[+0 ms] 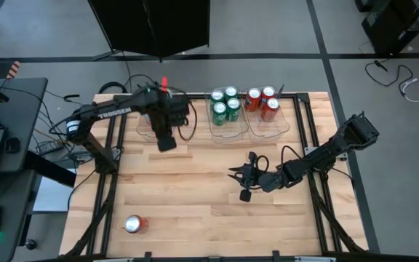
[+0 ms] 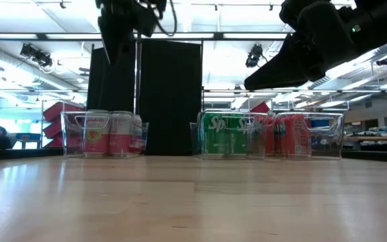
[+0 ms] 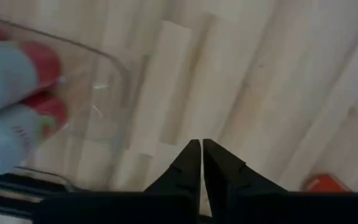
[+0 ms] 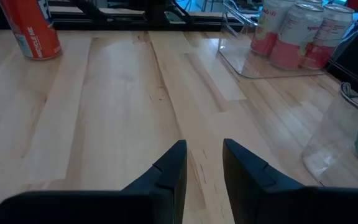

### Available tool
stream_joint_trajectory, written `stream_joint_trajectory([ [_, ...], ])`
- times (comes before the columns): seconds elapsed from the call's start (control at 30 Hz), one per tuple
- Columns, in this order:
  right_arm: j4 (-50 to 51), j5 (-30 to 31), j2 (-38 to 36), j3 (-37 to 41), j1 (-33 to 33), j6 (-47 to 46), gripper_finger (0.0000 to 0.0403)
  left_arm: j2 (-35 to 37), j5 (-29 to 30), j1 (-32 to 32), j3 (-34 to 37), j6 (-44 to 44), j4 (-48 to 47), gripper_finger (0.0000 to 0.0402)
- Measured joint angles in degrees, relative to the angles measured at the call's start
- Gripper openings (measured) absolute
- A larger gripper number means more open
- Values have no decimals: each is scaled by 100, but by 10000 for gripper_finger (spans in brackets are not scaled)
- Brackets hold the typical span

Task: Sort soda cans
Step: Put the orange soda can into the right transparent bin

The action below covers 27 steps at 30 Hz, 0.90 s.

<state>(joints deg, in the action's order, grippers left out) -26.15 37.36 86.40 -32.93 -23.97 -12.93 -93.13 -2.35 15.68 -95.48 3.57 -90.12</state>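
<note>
Three clear bins stand along the table's far edge. The left bin [image 3: 114, 68] holds silver-white soda cans [image 2: 106, 134]. The middle bin holds green cans [image 1: 225, 106], and the right bin holds red cans [image 1: 262, 102]. One red can [image 1: 134, 224] stands upright on its base alone near the table's near left corner, also seen as the red can [image 4: 31, 28]. My left gripper [image 1: 166, 143] hangs shut, pointing down over bare wood just in front of the left bin, holding nothing [image 3: 201, 148]. My right gripper [image 1: 240, 183] hovers low over the table's middle, slightly open and empty [image 4: 204, 158].
Black cables [image 1: 188, 120] run over the far left of the table beside the left arm. The table's black frame rails [image 1: 108, 196] line both sides. Bare wood lies between the bins and the lone red can.
</note>
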Motion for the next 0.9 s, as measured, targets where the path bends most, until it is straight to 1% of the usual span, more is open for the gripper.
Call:
stream_joint_trajectory([
  [0.23,-28,-119,74,0,11,-2,90,119,1,-1455,7,974,19,3],
  [0.37,-104,-142,74,0,15,-2,90,146,220,-2282,11,1406,15,3],
  [0.57,-155,-155,74,0,15,-2,90,218,425,-3528,15,2453,20,3],
  [0.73,-173,-159,74,0,15,-2,92,297,435,-4471,15,3906,20,2],
  [0.9,-173,-159,74,0,15,-2,99,379,442,-5304,14,5996,15,2],
])
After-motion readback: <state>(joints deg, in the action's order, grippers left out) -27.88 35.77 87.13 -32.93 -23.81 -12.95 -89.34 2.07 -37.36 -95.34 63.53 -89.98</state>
